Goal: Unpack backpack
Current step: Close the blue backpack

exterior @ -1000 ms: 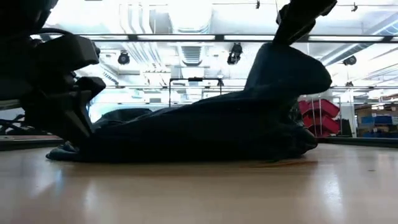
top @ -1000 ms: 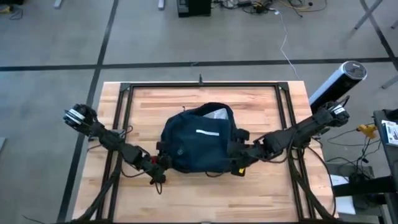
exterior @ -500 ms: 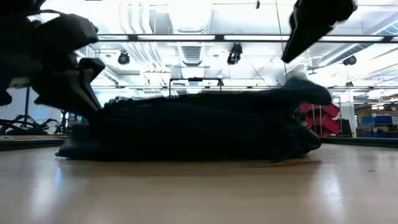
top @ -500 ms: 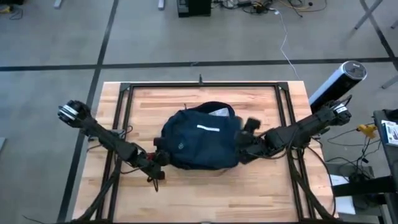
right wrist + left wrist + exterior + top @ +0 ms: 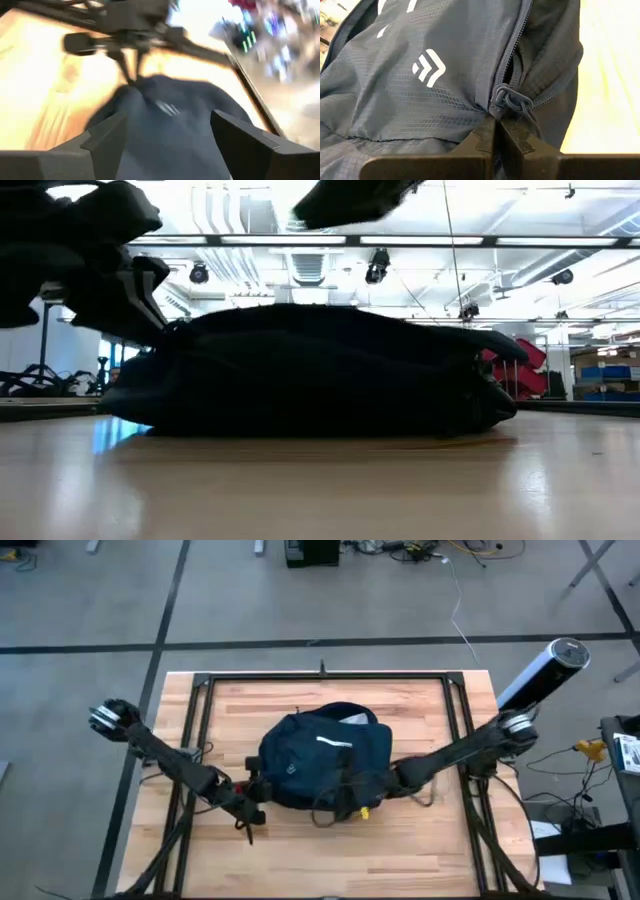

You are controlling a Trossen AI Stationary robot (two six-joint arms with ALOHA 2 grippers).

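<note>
Bright overhead lights, low view backlit, right wrist blurry

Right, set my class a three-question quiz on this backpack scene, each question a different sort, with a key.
1. True or false: the left gripper is shut on the backpack near its zipper pull.
2. The right gripper is: A open, B shut.
3. Fill in: the backpack lies on the ___.

Key: 1 true; 2 A; 3 table.

Navy backpack [image 5: 325, 765] slumped flat, table centre.
</note>
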